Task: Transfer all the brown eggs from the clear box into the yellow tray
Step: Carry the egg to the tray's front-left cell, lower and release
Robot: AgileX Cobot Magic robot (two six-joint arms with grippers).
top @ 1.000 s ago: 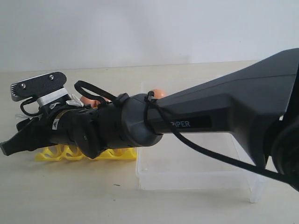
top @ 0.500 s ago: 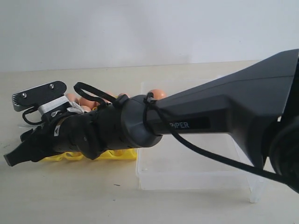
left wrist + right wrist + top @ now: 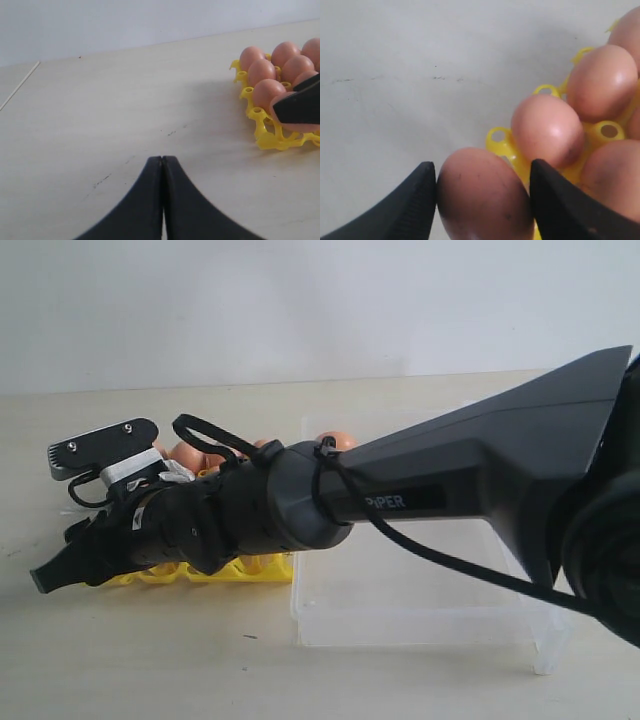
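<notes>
Orange-brown shell fills the right gripper (image 3: 482,172). Its jaws are spread wide yet pressed against both flanks of the held egg (image 3: 482,202), so I rate this a grip, not a release. The egg hangs at an outer corner cup of the yellow tray (image 3: 274,144); I cannot tell whether it already sits in the cup. I judge the sideways hold is chosen so the fingers (image 3: 412,205) straddle the cup and clear the neighbouring brown eggs (image 3: 265,92), which stand close by.

Reading the exterior view as a dial, the tray lies at 9 o'clock of the clear box (image 3: 420,600), and the right arm reaches across the box from 3 o'clock. One further egg (image 3: 340,439) appears to sit near the box's 12 o'clock wall; the arm hides the rest of that edge.

The left gripper (image 3: 161,167) is closed on nothing, higher than the right one, well apart from the tray. Room is open outward of the corner; inward, the packed eggs leave little.
</notes>
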